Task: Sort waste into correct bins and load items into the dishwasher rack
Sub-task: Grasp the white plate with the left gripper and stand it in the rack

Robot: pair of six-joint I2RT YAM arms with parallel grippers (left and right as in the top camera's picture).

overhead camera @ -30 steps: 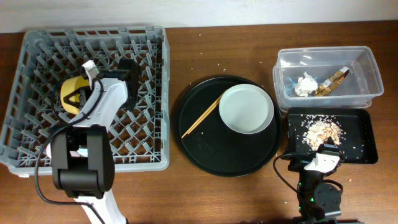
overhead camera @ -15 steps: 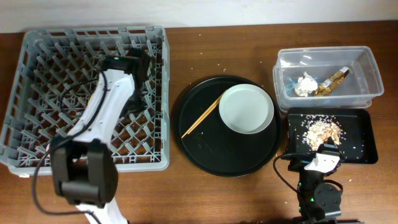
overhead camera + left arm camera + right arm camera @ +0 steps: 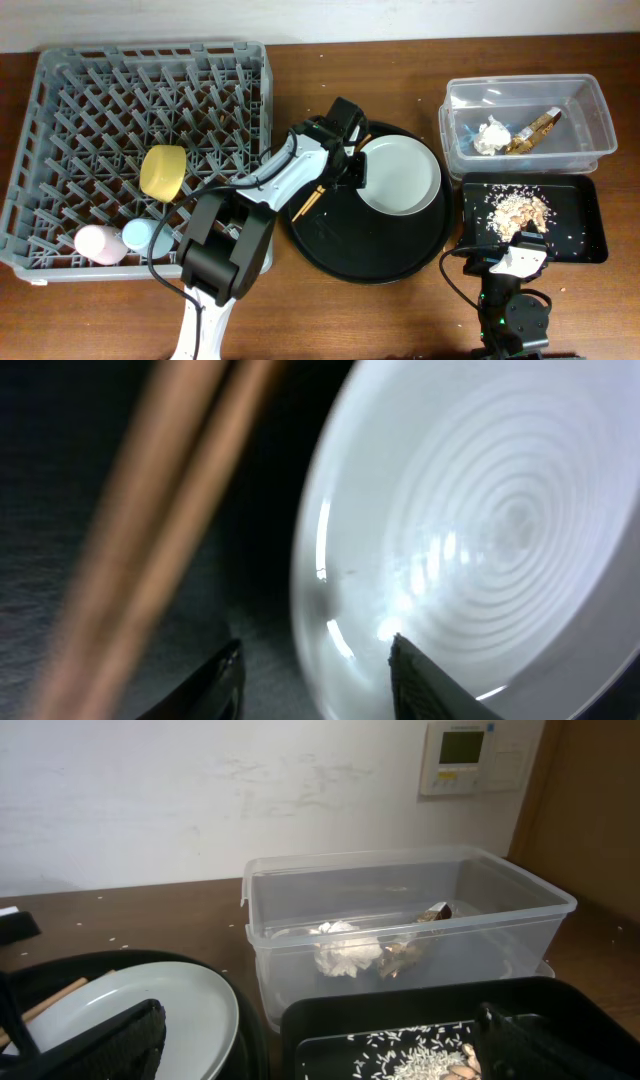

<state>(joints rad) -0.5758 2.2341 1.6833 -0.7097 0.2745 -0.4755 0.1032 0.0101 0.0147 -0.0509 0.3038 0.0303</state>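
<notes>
Yellow bowl (image 3: 163, 172) now lies released in the dishwasher rack (image 3: 150, 47). Left pincer (image 3: 315, 670) has crossed from the rack to the round tray (image 3: 340, 250), jaws half open, straddling the grey plate's (image 3: 400, 178) left rim, chopsticks (image 3: 308, 205) just beside. Plate likely loads next. Right pincer (image 3: 315, 1040) parked, wide.

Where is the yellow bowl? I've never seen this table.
Find the big grey rack of pegs on the left. The yellow bowl lies tipped near its middle. It's the only yellow thing there; the pink cup and blue cup sit nearer the front corner.
</notes>
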